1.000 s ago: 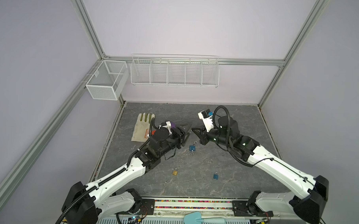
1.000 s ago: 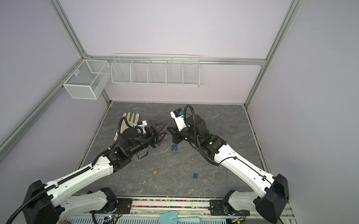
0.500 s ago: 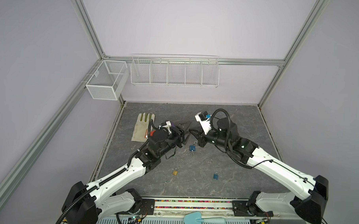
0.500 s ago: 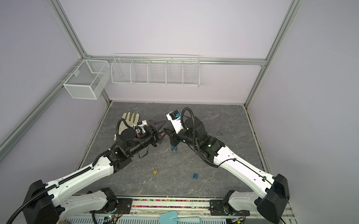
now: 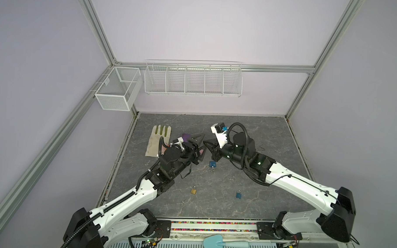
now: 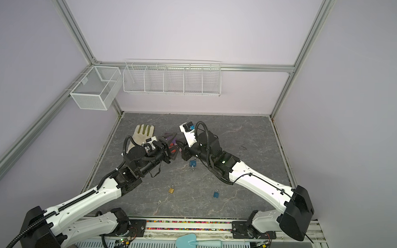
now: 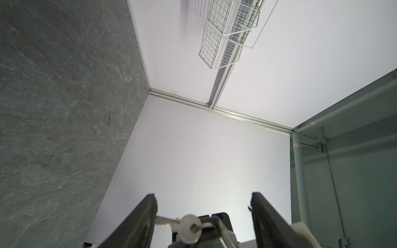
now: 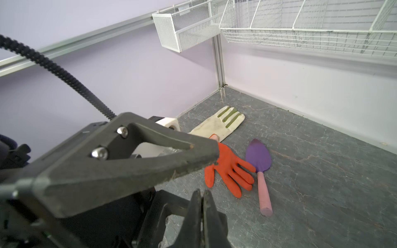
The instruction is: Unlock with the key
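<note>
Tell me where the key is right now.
Left wrist view: the key sits inside the open left gripper, blade tip at one finger, its ring end apparently held by the shut right gripper.

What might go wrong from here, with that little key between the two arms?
1. The key hangs by its ring from the shut right tool, between the fingers of the open left tool; it may swing and get pinched crooked, or drop.
2. Both tools sit nearly tip to tip, so a small slip might knock them together.
3. The nearest blue padlock lies loose on the table; nothing steadies it yet.
</note>
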Robot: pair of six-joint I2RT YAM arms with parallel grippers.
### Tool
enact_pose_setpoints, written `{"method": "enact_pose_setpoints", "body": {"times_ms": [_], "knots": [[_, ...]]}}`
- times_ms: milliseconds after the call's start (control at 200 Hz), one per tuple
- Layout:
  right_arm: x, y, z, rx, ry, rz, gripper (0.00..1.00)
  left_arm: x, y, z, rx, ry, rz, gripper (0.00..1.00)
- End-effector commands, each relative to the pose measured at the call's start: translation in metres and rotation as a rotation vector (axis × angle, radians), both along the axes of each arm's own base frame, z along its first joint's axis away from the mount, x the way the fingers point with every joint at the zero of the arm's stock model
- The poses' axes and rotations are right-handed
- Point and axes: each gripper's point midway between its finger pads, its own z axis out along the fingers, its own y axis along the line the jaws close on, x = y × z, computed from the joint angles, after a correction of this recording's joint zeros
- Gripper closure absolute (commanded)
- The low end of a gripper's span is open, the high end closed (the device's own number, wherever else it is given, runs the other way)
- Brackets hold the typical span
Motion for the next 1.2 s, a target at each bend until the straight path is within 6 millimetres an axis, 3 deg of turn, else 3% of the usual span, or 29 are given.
{"method": "enact_pose_setpoints", "body": {"times_ms": [0,540,1194], "knots": [[-0.001,0.001,0.001,-0.002,-0.031,0.000,0.93,0.004,0.006,0.001,-0.061,0.008,0.034,0.33],[-0.012,-0.006,-0.001,-0.014,-0.040,0.027,0.93,0.005,0.023,-0.008,-0.042,0.026,0.111,0.44],[-0.013,-0.002,0.002,-0.001,-0.040,0.048,0.93,0.004,0.024,-0.001,-0.032,0.001,0.109,0.79]]}}
